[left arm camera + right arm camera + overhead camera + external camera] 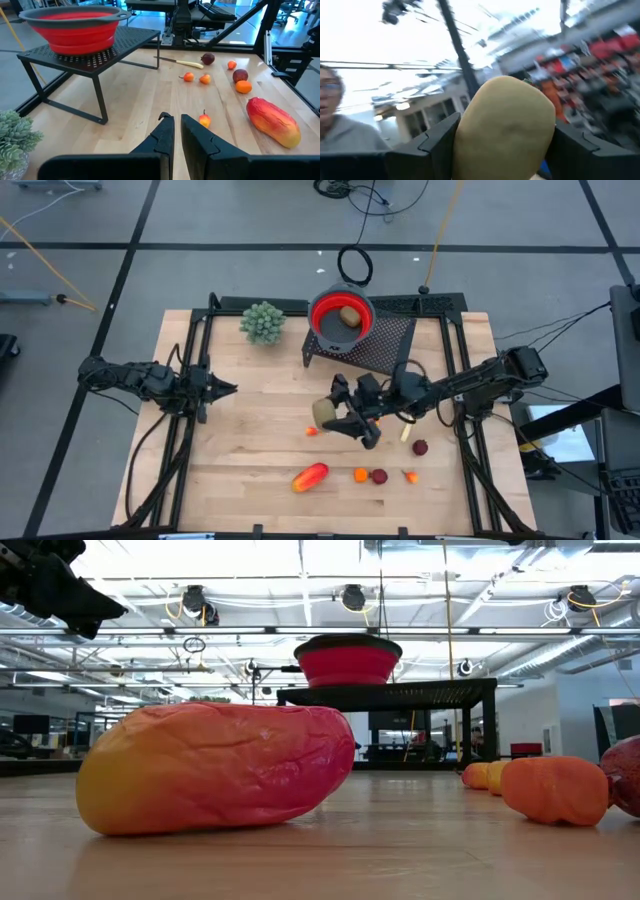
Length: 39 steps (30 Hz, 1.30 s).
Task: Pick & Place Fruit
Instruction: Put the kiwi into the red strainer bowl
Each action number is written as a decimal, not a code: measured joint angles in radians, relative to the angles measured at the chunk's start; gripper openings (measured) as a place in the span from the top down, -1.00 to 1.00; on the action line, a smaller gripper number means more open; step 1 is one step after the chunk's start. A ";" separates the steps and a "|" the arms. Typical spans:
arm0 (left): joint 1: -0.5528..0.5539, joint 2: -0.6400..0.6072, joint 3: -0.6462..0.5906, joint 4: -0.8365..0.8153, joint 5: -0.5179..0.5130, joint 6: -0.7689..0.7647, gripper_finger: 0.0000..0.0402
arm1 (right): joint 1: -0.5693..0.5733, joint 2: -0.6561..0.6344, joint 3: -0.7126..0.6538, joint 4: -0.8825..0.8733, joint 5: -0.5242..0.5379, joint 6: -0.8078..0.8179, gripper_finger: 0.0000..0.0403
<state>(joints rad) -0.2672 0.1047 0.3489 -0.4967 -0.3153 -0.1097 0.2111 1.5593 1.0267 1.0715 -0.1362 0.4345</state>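
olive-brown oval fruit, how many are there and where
2. One olive-brown oval lies in the red bowl on the black stand. The other oval is gripped by the right gripper above mid-table. More could be hidden under the arm.

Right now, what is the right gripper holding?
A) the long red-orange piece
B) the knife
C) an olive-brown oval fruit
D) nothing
C: the right wrist view shows the right gripper closed around an olive-brown oval fruit, above the table in the high view.
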 joint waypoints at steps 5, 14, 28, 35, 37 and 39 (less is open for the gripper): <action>0.000 0.000 0.000 0.000 0.000 0.000 0.85 | 0.000 0.000 0.000 0.099 -0.068 -0.039 -0.16; 0.000 0.000 0.000 0.000 0.000 0.000 0.85 | 0.000 0.000 0.000 0.103 -0.076 -0.054 -0.16; 0.000 0.000 0.000 0.000 0.000 0.000 0.85 | 0.000 0.000 0.000 -0.137 0.085 -0.365 -0.19; 0.000 0.000 0.000 0.000 0.000 -0.002 0.85 | 0.000 0.000 0.000 -0.198 0.191 -0.558 -0.16; 0.000 0.000 0.000 -0.001 0.000 -0.002 0.85 | 0.000 0.000 0.000 -0.224 0.242 -0.596 -0.17; 0.000 0.000 0.000 0.000 0.000 -0.002 0.85 | 0.000 0.000 0.000 -0.252 0.295 -0.634 -0.18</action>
<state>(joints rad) -0.2672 0.1047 0.3489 -0.4969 -0.3153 -0.1112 0.2111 1.5597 1.0267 0.8194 0.1585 -0.1993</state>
